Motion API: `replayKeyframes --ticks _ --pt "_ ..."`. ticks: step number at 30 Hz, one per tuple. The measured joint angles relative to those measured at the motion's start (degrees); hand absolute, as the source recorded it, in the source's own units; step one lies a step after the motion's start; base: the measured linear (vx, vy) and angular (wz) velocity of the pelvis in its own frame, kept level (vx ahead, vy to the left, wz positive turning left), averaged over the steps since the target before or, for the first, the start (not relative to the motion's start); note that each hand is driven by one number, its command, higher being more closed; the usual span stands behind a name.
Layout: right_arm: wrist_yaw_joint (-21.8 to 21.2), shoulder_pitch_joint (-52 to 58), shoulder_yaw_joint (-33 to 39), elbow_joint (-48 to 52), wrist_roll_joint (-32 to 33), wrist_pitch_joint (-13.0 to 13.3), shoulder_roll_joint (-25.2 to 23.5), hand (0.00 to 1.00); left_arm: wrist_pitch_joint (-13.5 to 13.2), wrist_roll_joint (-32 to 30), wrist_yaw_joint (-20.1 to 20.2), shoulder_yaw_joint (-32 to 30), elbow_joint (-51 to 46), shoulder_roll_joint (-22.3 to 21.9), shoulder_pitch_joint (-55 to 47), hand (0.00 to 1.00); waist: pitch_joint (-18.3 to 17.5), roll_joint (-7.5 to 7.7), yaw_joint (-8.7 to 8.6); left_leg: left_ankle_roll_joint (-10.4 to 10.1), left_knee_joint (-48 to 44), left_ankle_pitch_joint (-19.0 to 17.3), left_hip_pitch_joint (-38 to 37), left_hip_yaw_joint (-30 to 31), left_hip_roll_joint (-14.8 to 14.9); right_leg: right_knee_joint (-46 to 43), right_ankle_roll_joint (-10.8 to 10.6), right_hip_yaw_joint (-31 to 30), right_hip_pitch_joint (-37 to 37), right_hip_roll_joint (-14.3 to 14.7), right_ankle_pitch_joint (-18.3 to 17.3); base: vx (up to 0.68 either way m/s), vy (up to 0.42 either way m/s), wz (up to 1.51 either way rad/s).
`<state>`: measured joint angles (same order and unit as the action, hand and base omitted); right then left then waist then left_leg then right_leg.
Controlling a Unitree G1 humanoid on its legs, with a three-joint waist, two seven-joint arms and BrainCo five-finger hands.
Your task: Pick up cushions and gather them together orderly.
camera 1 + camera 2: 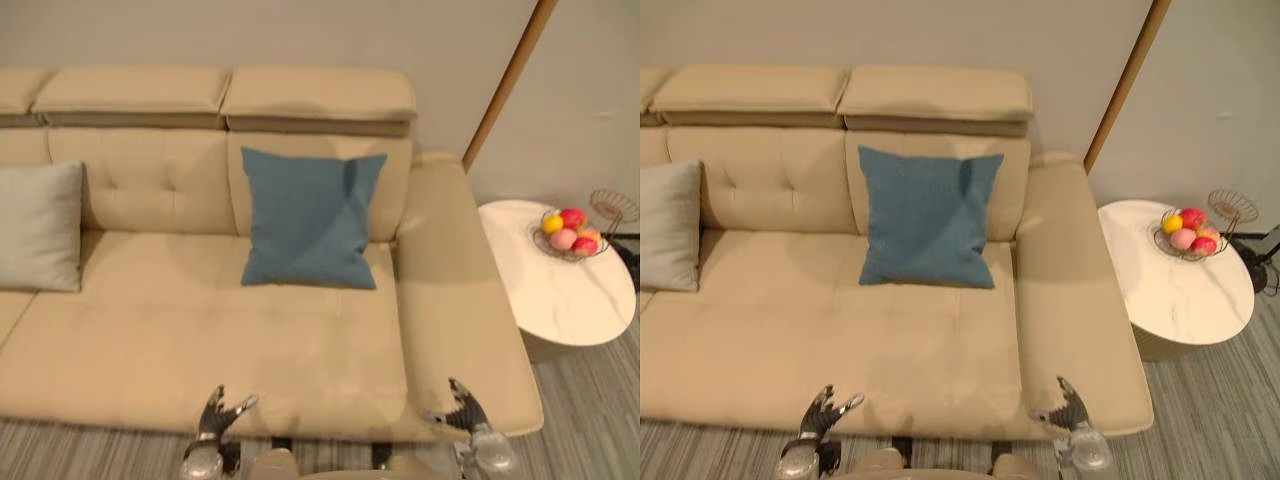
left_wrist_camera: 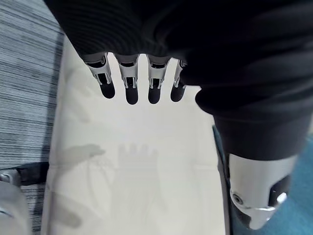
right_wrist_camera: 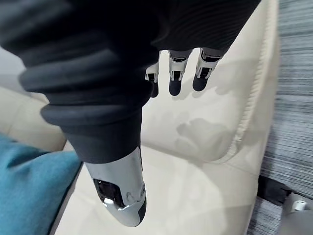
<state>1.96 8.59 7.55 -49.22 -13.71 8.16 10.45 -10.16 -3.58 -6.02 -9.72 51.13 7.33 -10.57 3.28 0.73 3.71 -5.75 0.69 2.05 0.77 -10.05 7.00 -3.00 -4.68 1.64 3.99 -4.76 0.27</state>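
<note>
Beige sofa [image 1: 200, 330] fills most of the head views, so you've got plenty of soft landing room. The blue cushion [image 1: 312, 218] leans on the backrest just right of centre frame. The grey cushion [image 1: 38, 226] is propped at the left edge, well apart from the blue one.

Biggest risk I see is that both stand upright, far back from the seat's front edge. That means a long reach, and if you only pinch one corner the cushion could flop, slip out or land crooked. Then your pile isn't orderly.

Also watch the right side of the frame. A round white table [image 1: 560, 290] with a fruit basket [image 1: 570, 234] sits near the sofa arm, and a wide swing of the right arm might clip it.

Your left hand [image 1: 218, 415] and right hand [image 1: 462, 410] hover at the bottom edge over the seat's front. Fingers are straight and relaxed, with nothing in either.
</note>
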Motion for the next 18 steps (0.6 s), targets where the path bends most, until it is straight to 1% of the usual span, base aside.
replayKeyframes --ticks 4,5,6,7,8,9,10,11,12,13,14,15,16,17,18 --pt "-0.8 0.2 1.9 -3.8 -0.3 -0.7 0.2 0.0 0.3 0.1 1.0 0.1 0.6 0.1 -1.8 0.0 -0.2 -0.01 -0.01 0.3 0.9 -0.2 -2.6 -2.1 -0.8 -0.3 -0.5 -2.1 -0.7 -0.4 0.2 0.01 0.04 -0.29" --pt "-0.8 -0.3 2.1 -4.0 -0.3 -1.1 0.2 0.0 0.3 0.2 1.0 0.2 0.5 0.0 -1.6 0.0 0.3 0.07 0.16 0.7 -0.2 -0.6 -2.3 -2.8 -0.9 -2.2 -0.9 -2.7 0.5 -0.5 0.2 -0.04 0.025 -0.3" --pt "-0.8 -0.2 2.1 -3.9 -0.3 -1.5 0.1 0.0 0.3 0.3 1.0 0.2 0.1 -0.1 -1.0 0.0 0.8 0.53 -0.35 1.6 -4.2 -1.4 -0.1 -3.4 -1.1 -6.4 -1.1 -3.1 2.9 -1.4 0.5 -0.05 0.034 -0.3" --pt "-0.8 -0.4 2.1 -3.9 -0.2 -1.6 0.1 0.0 0.3 0.5 1.0 0.2 -0.3 -0.2 -0.5 0.0 1.0 0.72 -0.46 2.2 -6.0 -1.7 1.2 -3.7 -0.9 -8.0 -1.4 -3.2 4.4 -1.2 0.6 -0.1 0.003 -0.24" --pt "-0.7 -1.4 2.6 -3.8 -0.1 -2.0 0.2 0.0 0.2 0.7 0.9 0.1 -1.6 -0.9 -0.4 0.0 1.4 -0.77 -0.03 2.8 -7.6 -2.4 3.3 -4.2 1.0 -10.9 -2.5 -3.4 5.7 -1.2 -0.1 -0.16 -0.009 -0.11" --pt "-0.7 -1.9 2.6 -3.6 0.1 -2.2 -0.3 0.0 0.1 0.8 0.8 0.2 -2.7 -1.2 0.7 0.0 2.8 -0.41 -0.22 3.0 -8.9 -2.5 3.7 -4.0 0.8 -25.4 -1.5 -2.7 9.5 -2.0 -5.7 -0.2 -0.052 0.2" --pt "-0.8 -1.3 2.5 -3.7 0.2 -2.2 -1.1 0.0 -0.1 0.8 0.7 0.7 -4.4 -1.0 1.1 0.0 3.3 -0.05 -0.31 3.0 -10.2 -2.4 4.3 -2.7 -0.2 -41.9 -3.3 -3.0 11.4 -3.4 -10.6 -0.15 -0.058 0.44" --pt "-0.8 -1.2 2.2 -3.7 0.2 -2.2 -1.5 0.0 -0.1 0.8 0.6 0.8 -5.3 -1.1 1.1 0.0 3.0 0.79 -0.25 3.0 -11.6 -2.4 5.0 -1.9 -0.5 -47.7 -4.4 -3.9 10.5 -3.5 -12.1 -0.13 -0.123 0.54" --pt "-0.8 -1.3 1.2 -3.5 0.2 -2.2 -1.5 0.0 -0.1 0.8 0.5 0.9 -6.3 -1.2 0.9 0.0 2.6 1.4 -0.13 2.9 -13.2 -2.4 6.9 -1.1 -0.6 -48.8 -5.3 -4.5 8.6 -3.5 -12.9 -0.17 -0.194 0.45" --pt "-0.7 -1.8 0.8 -3.2 0.2 -2.1 -1.3 0.0 -0.1 0.8 0.4 0.8 -7.5 -1.5 1.0 0.0 2.1 2.49 0.32 2.5 -16.1 -2.1 10.4 -0.5 -0.7 -43.7 -5.5 -4.8 6.0 -3.3 -17.0 -0.18 -0.208 0.32" --pt "-0.5 -2.7 0.9 -3.2 0.2 -2.1 -1.0 0.0 -0.1 0.9 0.3 0.8 -7.7 -1.7 1.3 0.0 1.9 2.82 0.35 1.8 -17.0 -1.6 11.9 -0.3 -0.2 -40.4 -4.3 -4.3 5.6 -2.9 -19.0 -0.23 -0.2 0.13" --pt "0.2 -4.2 1.4 -2.6 0.6 -2.2 -0.4 0.0 0.0 1.4 0.2 0.9 -7.7 -3.3 1.7 0.0 2.4 0.87 0.96 1.2 -16.2 0.3 13.7 -0.1 1.1 -34.2 -2.0 -2.2 4.4 -1.5 -20.5 -0.26 -0.156 -0.17" --pt "1.1 -5.1 1.7 -0.6 1.9 -1.9 -0.1 0.0 0.0 2.0 0.1 2.5 -7.6 -4.7 1.7 0.0 3.1 -1.39 1.92 0.6 -14.1 3.3 15.4 0.0 3.0 -27.3 1.3 -0.4 3.3 1.0 -21.6 -0.31 -0.158 -0.14" --pt "1.5 -5.7 1.7 -0.2 2.5 -1.8 0.3 0.0 0.0 2.0 0.1 3.4 -7.2 -5.3 1.8 0.0 4.0 -3.25 1.69 0.5 -12.9 4.9 15.8 1.0 4.2 -26.9 2.3 0.6 3.6 2.5 -20.3 -0.47 -0.185 0.09" --pt "1.7 -5.7 1.7 0.0 2.8 -1.9 0.4 0.0 0.0 2.0 0.0 4.9 -7.2 -5.7 1.8 0.0 4.8 -4.65 1.17 0.0 -9.5 6.4 15.8 1.9 5.4 -25.5 3.4 2.1 3.8 3.6 -18.9 -0.52 -0.191 0.62"
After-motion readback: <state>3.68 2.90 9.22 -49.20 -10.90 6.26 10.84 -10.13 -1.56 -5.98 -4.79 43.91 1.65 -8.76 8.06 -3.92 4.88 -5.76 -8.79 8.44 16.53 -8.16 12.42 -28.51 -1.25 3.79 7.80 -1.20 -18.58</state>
